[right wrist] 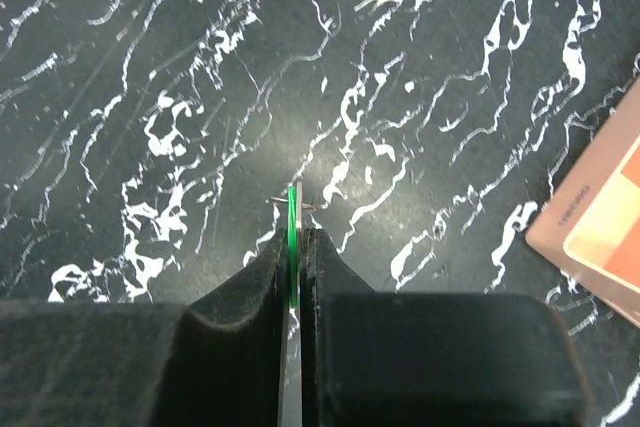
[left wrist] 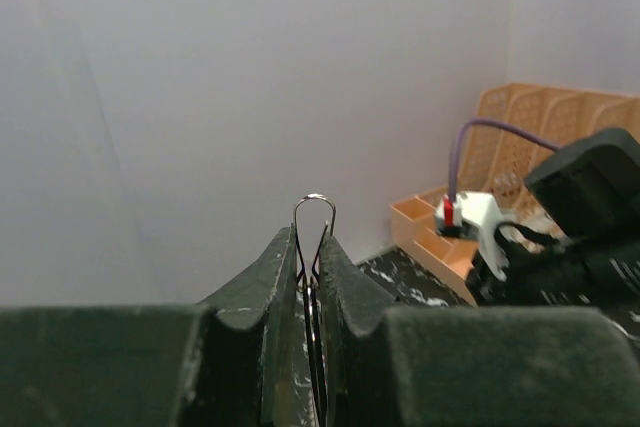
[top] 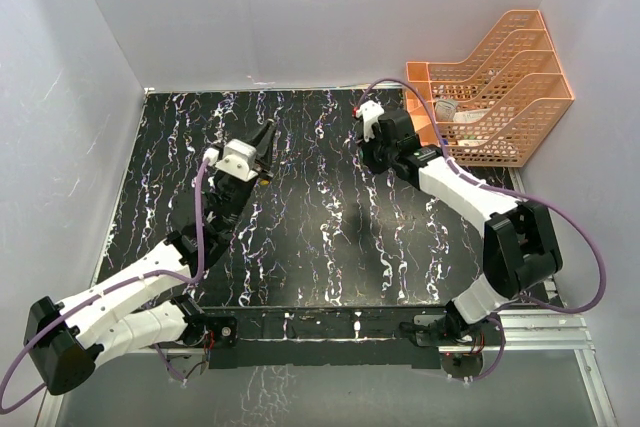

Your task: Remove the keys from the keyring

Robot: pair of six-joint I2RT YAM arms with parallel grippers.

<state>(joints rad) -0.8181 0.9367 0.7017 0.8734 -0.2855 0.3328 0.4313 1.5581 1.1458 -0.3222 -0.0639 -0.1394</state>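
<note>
While the left arm [top: 130,287] and right arm [top: 455,187] hover apart above the black table [top: 330,237], each holds one piece.
Left wrist: the left gripper [left wrist: 308,247] pinches the keyring [left wrist: 314,196], its loop poking out past the fingertips. Right wrist: the right gripper [right wrist: 296,239] clamps the green-headed key [right wrist: 292,212] edge-on.

This is looking like a robotics lab test cell; plain pale walls [top: 300,7] are boxing in a black marbled surface [top: 330,237]; a left robot arm [top: 120,297] and a right robot arm [top: 460,192] are standing at its near edge; purple cables [top: 199,212] are trailing from them; aluminium framing [top: 540,322] is running along the front; an orange mesh file rack [top: 520,87] is sitting in the far right corner.
</note>
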